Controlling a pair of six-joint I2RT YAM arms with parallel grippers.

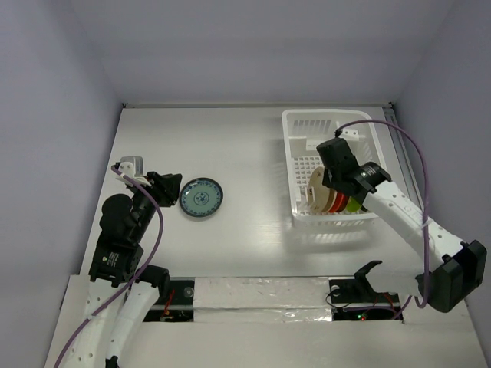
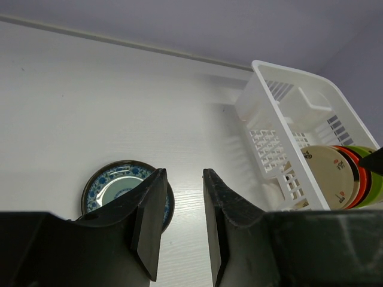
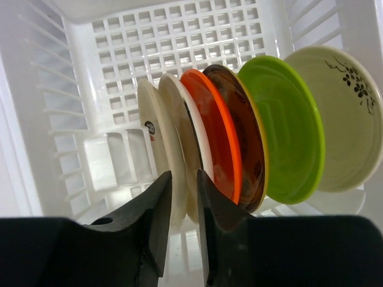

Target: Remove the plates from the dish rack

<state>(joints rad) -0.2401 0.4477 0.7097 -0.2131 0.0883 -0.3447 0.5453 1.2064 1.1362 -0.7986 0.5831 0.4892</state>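
Note:
The white dish rack (image 1: 307, 116) stands at the back right. Several plates stand on edge in it: two cream plates (image 3: 157, 143), an orange-red one (image 3: 216, 134), a tan-brown one (image 3: 244, 134), a yellow-green one (image 3: 288, 131) and a pale one with a black flower pattern (image 3: 341, 119). My right gripper (image 3: 184, 174) is down in the rack, its fingers still open at the rims of the cream plates (image 1: 314, 198). The teal patterned plate (image 1: 201, 198) lies flat on the table. My left gripper (image 2: 182, 173) hovers open and empty just left of it.
The rack's far half (image 2: 305, 101) holds no plates. White walls close the table at the back and sides. A taped strip and the arm bases (image 1: 360, 280) run along the near edge.

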